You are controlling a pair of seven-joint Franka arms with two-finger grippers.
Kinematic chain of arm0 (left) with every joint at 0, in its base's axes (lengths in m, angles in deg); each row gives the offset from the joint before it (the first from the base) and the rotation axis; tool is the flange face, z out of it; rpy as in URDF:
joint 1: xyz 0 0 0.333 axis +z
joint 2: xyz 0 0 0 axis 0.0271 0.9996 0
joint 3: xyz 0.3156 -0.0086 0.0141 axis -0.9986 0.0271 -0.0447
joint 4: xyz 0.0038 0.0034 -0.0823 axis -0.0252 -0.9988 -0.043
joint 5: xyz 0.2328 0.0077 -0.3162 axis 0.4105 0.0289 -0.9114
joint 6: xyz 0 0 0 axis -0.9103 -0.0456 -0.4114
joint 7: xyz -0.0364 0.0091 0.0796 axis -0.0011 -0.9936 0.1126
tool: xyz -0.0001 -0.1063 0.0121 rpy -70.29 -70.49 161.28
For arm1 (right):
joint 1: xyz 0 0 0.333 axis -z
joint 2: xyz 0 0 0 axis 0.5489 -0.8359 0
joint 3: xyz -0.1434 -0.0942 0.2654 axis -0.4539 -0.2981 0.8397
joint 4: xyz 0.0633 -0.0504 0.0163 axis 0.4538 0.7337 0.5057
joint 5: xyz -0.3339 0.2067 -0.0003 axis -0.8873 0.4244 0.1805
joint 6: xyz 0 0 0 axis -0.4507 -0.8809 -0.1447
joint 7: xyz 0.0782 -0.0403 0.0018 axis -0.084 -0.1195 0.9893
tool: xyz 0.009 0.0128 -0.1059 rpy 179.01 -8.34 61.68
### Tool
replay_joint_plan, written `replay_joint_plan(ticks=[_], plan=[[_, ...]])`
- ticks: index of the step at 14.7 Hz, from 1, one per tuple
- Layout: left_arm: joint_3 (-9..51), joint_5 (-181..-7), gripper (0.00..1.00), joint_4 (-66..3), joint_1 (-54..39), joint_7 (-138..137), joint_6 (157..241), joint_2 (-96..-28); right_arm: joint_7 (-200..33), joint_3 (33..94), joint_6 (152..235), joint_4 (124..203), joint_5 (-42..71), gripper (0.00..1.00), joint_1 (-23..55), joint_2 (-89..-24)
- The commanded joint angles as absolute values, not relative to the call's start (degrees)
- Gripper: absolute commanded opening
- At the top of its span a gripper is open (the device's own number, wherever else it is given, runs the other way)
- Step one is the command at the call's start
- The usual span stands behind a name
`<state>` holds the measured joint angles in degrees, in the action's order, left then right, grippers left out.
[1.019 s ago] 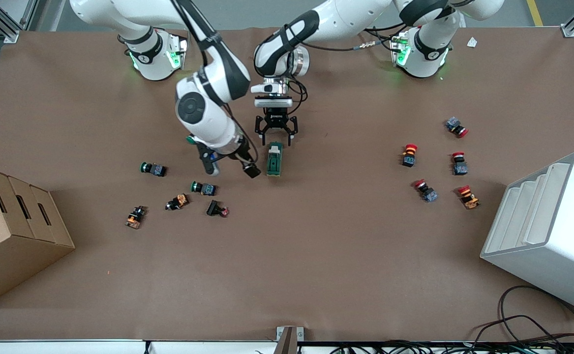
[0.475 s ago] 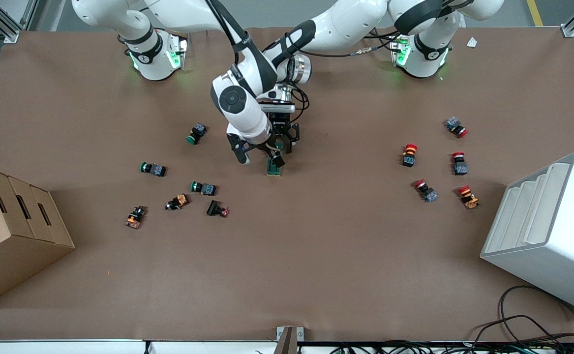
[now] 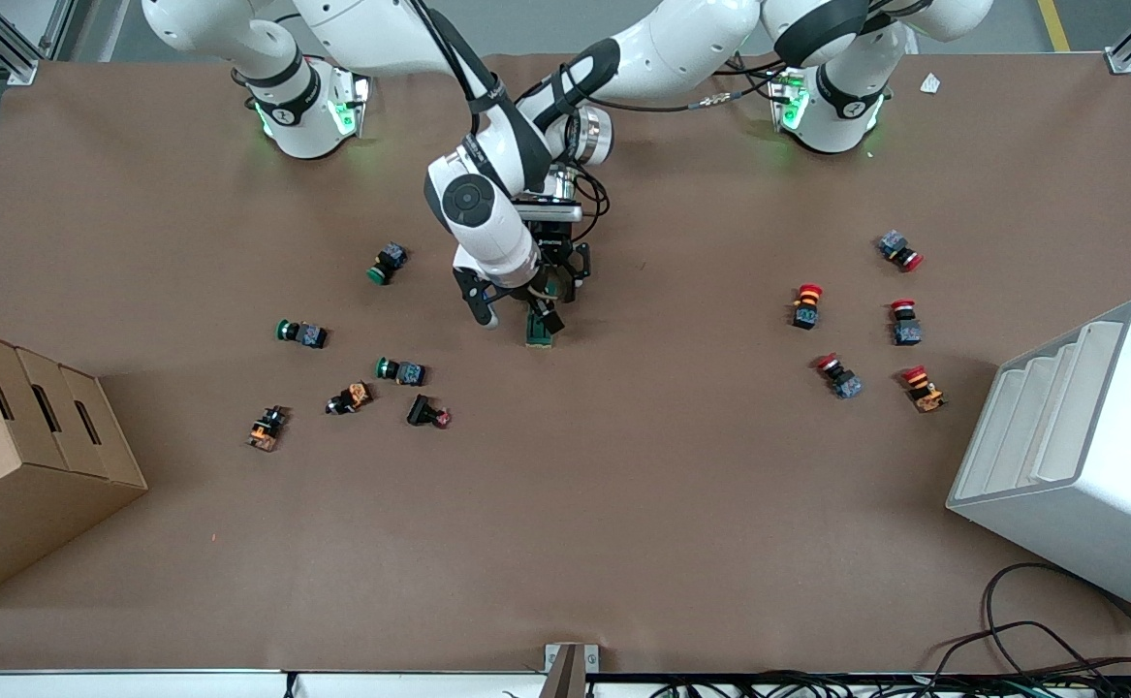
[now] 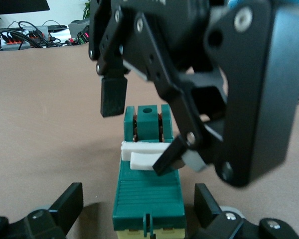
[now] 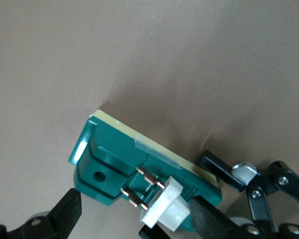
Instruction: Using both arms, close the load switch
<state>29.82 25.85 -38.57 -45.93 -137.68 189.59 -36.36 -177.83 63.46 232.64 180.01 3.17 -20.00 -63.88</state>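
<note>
The dark-green load switch (image 3: 539, 334) lies mid-table, its white lever (image 4: 144, 155) raised near one end. My left gripper (image 3: 553, 281) is low over the switch's end nearer the robot bases. In the left wrist view its open fingers (image 4: 70, 204) straddle the body (image 4: 147, 191) with gaps on both sides. My right gripper (image 3: 514, 315) is open over the switch. One fingertip (image 4: 167, 160) rests on the white lever and the other (image 4: 113, 94) hangs clear above the table. The right wrist view shows the lever (image 5: 169, 209) and two copper pins between its fingers (image 5: 204, 219).
Several green and orange push buttons (image 3: 400, 371) lie toward the right arm's end, one (image 3: 387, 262) close to the arms. Several red push buttons (image 3: 805, 305) lie toward the left arm's end. A cardboard box (image 3: 22, 456) and a white rack (image 3: 1079, 456) stand at the table's ends.
My right arm swung over from the push buttons onto the switch, uncovering a green button. My left gripper dropped lower around the switch. In the last half second only my right arm still moved, slowly.
</note>
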Motion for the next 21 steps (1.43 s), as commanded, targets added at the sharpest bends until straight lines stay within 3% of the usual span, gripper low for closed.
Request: replay_joint_plan(ticks=[1, 15, 21], plan=[[29.27, 26.83, 0.99, -37.44, -46.70, -138.30, 190.01, -34.44, -178.09, 62.75, 233.81, 178.50, 4.24, 1.00, -20.59, -65.06], [28.57, 27.27, 0.99, -37.44, -46.70, -138.39, 190.01, -34.44, -173.34, 62.40, 228.71, 177.44, 1.42, 1.00, -20.85, -65.32], [28.57, 27.35, 0.99, -37.00, -46.61, -138.39, 190.09, -34.44, -175.63, 62.31, 228.36, 172.35, 1.42, 1.00, -18.48, -65.23]])
